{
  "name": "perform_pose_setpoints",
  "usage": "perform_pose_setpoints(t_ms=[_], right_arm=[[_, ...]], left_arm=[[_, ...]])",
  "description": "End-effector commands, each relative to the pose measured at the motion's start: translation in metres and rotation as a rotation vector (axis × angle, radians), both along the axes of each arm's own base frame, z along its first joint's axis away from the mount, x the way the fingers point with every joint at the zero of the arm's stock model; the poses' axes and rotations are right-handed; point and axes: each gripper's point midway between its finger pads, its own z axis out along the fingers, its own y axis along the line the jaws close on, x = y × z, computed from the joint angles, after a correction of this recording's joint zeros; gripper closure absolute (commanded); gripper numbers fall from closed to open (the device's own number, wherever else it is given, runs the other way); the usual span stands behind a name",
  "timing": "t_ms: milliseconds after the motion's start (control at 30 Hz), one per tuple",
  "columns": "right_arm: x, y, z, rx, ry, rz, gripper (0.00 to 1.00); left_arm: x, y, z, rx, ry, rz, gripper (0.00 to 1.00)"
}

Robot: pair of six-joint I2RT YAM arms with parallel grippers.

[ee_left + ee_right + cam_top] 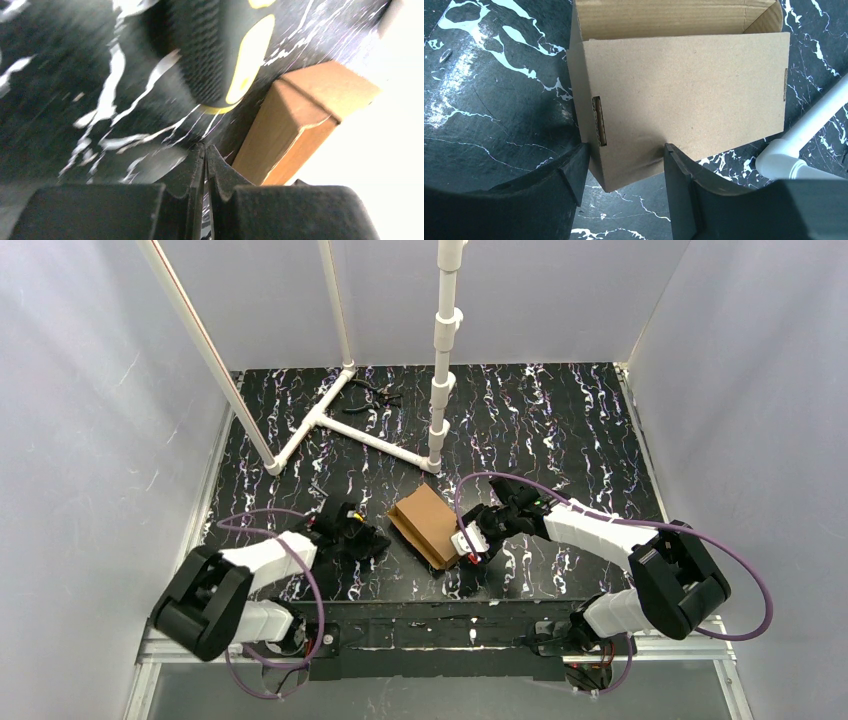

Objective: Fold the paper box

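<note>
The paper box (425, 523) stands on the black marbled counter (560, 430), towards the near edge, between the two arms. It is partly formed. The right wrist view shows a plain brown panel (689, 95) with a slot cut near one edge. Behind that panel is an open end with a corrugated inner wall.

Right gripper (468, 548): the jaws straddle the near corner of the box (626, 150). One finger (574, 175) is against the slotted edge and the other presses on the flat panel. The jaws are closed on the cardboard.

Left gripper (352, 532): it sits low over the counter, to the left of the box and apart from it. The jaws are closed, finger against finger (205, 155), with nothing between them. A ribbed black and yellow object (225, 50) lies just ahead of them, but I cannot tell what it is. One corner of the box (300, 115) shows beyond it.

A white pipe frame (340, 420) stands on the far half of the counter, with a pair of pliers (375, 395) beside it. One pipe end (814, 130) shows near the box in the right wrist view.
</note>
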Motion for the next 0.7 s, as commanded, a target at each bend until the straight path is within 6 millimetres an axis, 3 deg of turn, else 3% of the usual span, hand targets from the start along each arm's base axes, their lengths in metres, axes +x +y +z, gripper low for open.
perform_pose_setpoints(t_ms=[0, 400, 533, 667], right_arm=[[-0.037, -0.033, -0.041, -0.183, 0.194, -0.037, 0.38], [-0.038, -0.033, -0.042, -0.189, 0.195, -0.033, 0.38], [-0.038, -0.032, -0.042, -0.190, 0.195, -0.033, 0.38], [-0.036, -0.031, -0.041, -0.187, 0.201, -0.046, 0.38]], left_arm=[[0.014, -0.002, -0.008, 0.028, 0.040, -0.061, 0.96], [0.092, -0.049, 0.034, 0.035, -0.066, -0.219, 1.00], [0.091, -0.051, 0.031, 0.076, -0.047, -0.287, 1.00], [0.080, -0.038, 0.027, 0.153, -0.051, -0.344, 1.00]])
